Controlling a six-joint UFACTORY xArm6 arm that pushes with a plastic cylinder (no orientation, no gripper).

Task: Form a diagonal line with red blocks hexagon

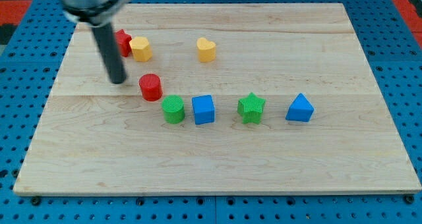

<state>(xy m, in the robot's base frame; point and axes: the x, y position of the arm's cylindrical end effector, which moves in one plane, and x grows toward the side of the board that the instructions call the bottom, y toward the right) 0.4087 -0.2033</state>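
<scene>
Figure: wooden worktop (217, 165) on a blue pegboard, seen from above its near edge. Your arm carries no gripper, so nothing opens, closes or grasps; it ends in a straight dark rod, and my tip (119, 81) rests on the board at the view's upper left.

Task pieces: a red cylinder (150, 87) lies just to the view's right of the tip, close but apart. A second red block (122, 42), partly hidden behind the rod so its shape cannot be read, sits above it, touching or nearly touching a yellow hexagon (141, 49).

Other pieces: a yellow heart (206, 49) toward the view's top; below the red cylinder, a row running rightward of green cylinder (173, 109), blue cube (204, 109), green star (251, 108) and blue triangular block (300, 108).

Materials: the blocks appear to be ribbed, matte printed plastic; the board is smooth, pale planked wood.

Handling, as a judgement: expect the red blocks to be light, rigid and quick to slide. The round one may roll off a glancing contact, so push through its centre, low on the side wall. The green cylinder, just beside it, leaves you little room on that side
</scene>
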